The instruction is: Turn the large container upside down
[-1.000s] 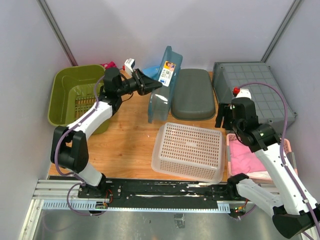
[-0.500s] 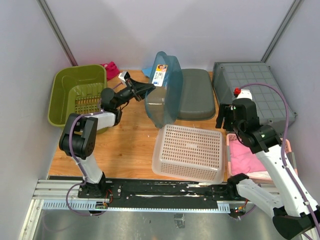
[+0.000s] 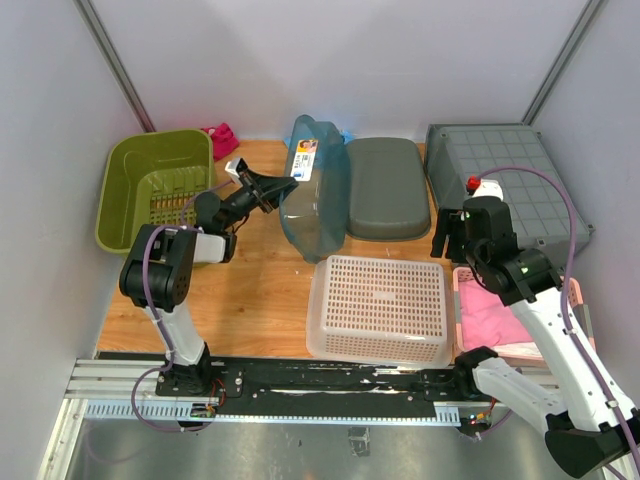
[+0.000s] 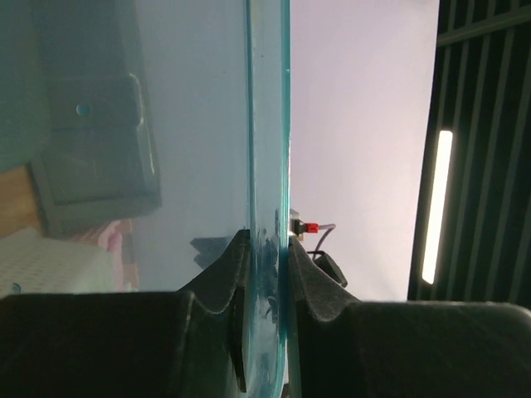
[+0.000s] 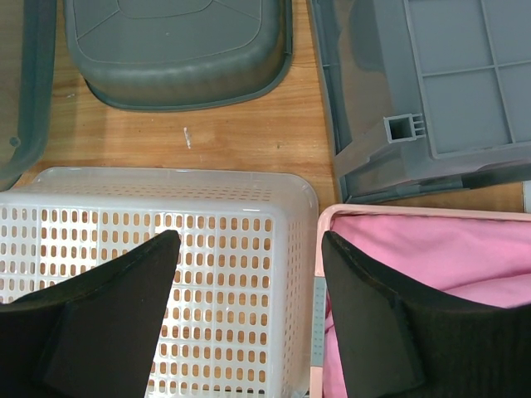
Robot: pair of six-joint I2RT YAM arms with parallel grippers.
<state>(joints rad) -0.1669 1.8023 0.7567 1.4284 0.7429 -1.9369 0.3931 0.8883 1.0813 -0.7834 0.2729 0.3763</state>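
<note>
Wooden counter (image 3: 260, 290), grey walls. Left of centre: left claw (image 3: 272, 186) clamped nearly closed on rim of large container (image 3: 315, 200), rolled further mouth-down than a second ago, beside upturned grey tub (image 3: 385, 188); flip seemingly about half done. Far right: right claw (image 3: 455, 235) wide open, empty.

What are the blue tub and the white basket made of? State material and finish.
Blue tub: probably plastic, translucent and glossy; shapes behind it show through its wall. White basket: probably rigid plastic, duller; a moulded grid of small holes.
</note>
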